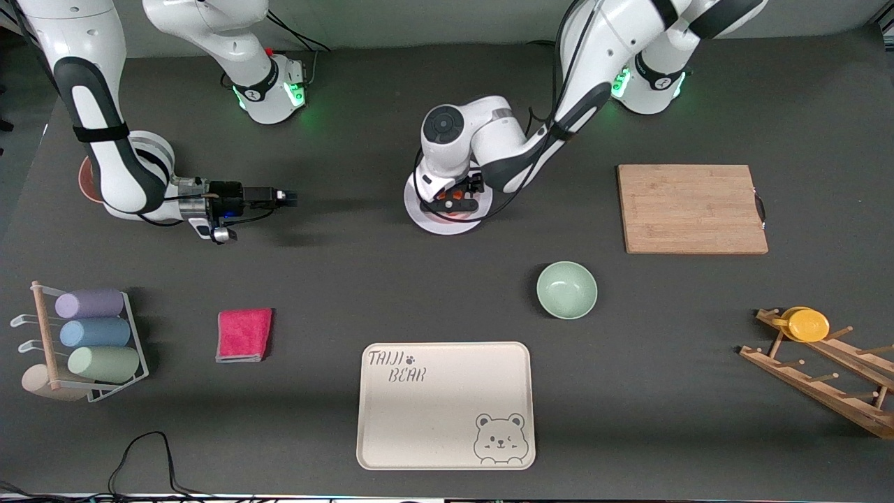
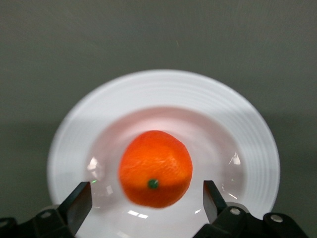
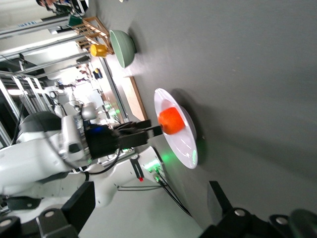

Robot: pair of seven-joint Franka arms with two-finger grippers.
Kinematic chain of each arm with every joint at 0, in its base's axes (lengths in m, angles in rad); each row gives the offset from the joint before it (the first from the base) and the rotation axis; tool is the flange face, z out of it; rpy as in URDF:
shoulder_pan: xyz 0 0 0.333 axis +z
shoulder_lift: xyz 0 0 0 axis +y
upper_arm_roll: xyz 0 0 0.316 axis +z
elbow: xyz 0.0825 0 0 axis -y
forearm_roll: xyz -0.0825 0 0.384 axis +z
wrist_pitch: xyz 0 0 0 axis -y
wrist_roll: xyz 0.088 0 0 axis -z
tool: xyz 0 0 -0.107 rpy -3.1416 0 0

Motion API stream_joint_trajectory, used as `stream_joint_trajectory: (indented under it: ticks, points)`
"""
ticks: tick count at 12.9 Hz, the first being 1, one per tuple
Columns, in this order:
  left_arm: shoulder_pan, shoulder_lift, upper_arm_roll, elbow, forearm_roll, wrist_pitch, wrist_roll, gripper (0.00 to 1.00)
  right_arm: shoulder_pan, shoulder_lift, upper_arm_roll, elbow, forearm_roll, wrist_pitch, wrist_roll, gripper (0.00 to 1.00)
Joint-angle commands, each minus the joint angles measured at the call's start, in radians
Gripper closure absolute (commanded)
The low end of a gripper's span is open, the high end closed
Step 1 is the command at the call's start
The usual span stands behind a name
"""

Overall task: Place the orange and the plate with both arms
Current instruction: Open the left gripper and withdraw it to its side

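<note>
While the orange lay on the plate, the left claw was held apart around it; the right claw, also apart, waited over the table, plate ungrasped.

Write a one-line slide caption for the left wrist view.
Left gripper open above the orange, which sits in the centre of the white plate on the dark table.

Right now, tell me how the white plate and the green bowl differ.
The plate is white, shallow and wide-rimmed; the bowl is pale green and deeper. The plate holds the orange, while the bowl holds nothing. The left tool hangs open over the plate; no tool is over the bowl, which lies nearer the front camera. Both are round and sit upright on the table.
</note>
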Motion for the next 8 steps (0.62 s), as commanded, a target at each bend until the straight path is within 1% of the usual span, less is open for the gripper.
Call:
stream_joint_trajectory:
  ticks: [1, 2, 3, 4, 5, 6, 7, 8]
  points:
    - [0.022, -0.229, -0.012, 0.0, -0.069, -0.183, 0.021, 0.0, 0.093, 0.005, -0.004, -0.019, 0.122, 0.078, -0.058, 0.0]
    - [0.039, -0.295, -0.012, 0.003, -0.09, -0.243, 0.057, 0.0, 0.134, 0.023, -0.006, -0.022, 0.188, 0.088, -0.093, 0.0]
    - [0.062, -0.357, -0.009, 0.025, -0.142, -0.318, 0.109, 0.0, 0.16, 0.048, -0.006, -0.021, 0.237, 0.089, -0.145, 0.0]
    - [0.1, -0.408, -0.006, 0.066, -0.197, -0.416, 0.198, 0.0, 0.177, 0.072, -0.003, -0.021, 0.279, 0.088, -0.205, 0.0]
    - [0.158, -0.449, -0.001, 0.118, -0.243, -0.522, 0.284, 0.0, 0.202, 0.086, -0.003, -0.021, 0.302, 0.085, -0.234, 0.0]
    - [0.233, -0.472, 0.002, 0.176, -0.264, -0.612, 0.37, 0.0, 0.211, 0.092, -0.003, -0.021, 0.314, 0.086, -0.24, 0.0]
    - [0.314, -0.476, 0.0, 0.237, -0.27, -0.688, 0.446, 0.0, 0.222, 0.108, -0.001, -0.022, 0.316, 0.085, -0.269, 0.0]
    - [0.392, -0.474, 0.002, 0.302, -0.273, -0.752, 0.532, 0.0, 0.237, 0.121, -0.001, -0.024, 0.343, 0.083, -0.315, 0.0]
